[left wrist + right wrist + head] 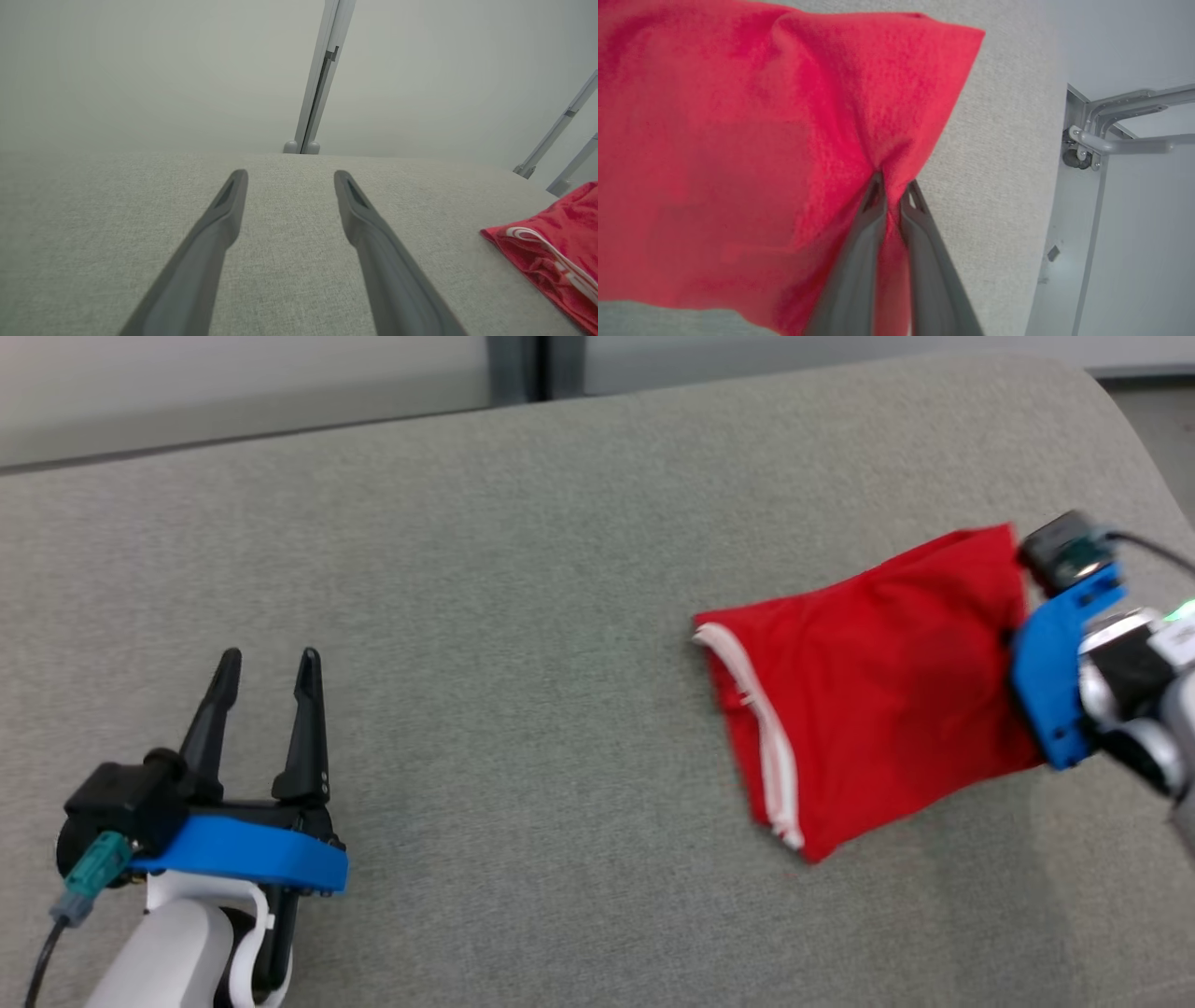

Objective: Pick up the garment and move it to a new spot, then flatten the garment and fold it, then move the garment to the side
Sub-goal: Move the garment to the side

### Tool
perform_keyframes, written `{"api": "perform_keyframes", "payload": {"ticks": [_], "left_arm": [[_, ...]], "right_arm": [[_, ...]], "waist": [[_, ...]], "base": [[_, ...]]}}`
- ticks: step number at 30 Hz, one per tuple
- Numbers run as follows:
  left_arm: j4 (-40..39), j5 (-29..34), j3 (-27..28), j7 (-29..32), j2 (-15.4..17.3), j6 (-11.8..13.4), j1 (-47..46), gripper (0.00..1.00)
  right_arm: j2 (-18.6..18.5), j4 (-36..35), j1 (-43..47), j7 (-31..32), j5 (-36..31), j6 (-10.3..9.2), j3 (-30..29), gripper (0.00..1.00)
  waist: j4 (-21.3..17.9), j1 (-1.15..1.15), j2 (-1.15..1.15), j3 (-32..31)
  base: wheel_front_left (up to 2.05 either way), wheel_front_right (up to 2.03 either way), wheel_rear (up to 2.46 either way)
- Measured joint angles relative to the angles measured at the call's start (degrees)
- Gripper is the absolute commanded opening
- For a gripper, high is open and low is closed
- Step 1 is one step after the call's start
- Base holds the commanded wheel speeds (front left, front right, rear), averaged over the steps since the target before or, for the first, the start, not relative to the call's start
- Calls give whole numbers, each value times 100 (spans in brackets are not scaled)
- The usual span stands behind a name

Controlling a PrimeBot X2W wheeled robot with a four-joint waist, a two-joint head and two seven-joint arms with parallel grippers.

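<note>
The garment [878, 686] is red with white trim along one hem, folded into a rough rectangle at the right of the grey upholstered surface [523, 616]. My right gripper [893, 184] is shut on the garment [738, 154], pinching a fold of cloth at its right edge; in the head view the right gripper's fingers are hidden by the cloth and its blue mount. At the lower left my left gripper [268, 670] stands open with nothing between its fingers, far from the garment. From the left wrist, the left gripper [289, 179] hovers over bare fabric, with the garment [556, 242] at the far right.
The grey surface [93, 242] ends at a rounded far edge, with a pale wall and a grey metal post [322, 74] behind it. A metal frame with a caster [1087, 149] stands past the surface's right edge.
</note>
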Motion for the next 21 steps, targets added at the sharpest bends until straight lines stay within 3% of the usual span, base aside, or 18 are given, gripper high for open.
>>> {"api": "perform_keyframes", "payload": {"ticks": [5, 12, 21], "left_arm": [[-283, 110, -45, 174, 121, 30, -241, 100], [-608, 240, -57, 404, 308, 51, -622, 100], [-793, 330, -84, 599, 483, 83, -739, 100]], "right_arm": [[-703, 234, -384, -461, 78, -1, -90, 0], [-1103, 946, -758, -1113, -32, 0, -409, 0], [-1013, 1727, -888, -1650, -436, 0, -957, 0]], "waist": [[-243, 0, 0, 357], [-334, 0, 0, 817], [-211, 0, 0, 1048]], "base": [[0, 0, 0], [0, 0, 0], [0, 0, 0]]}}
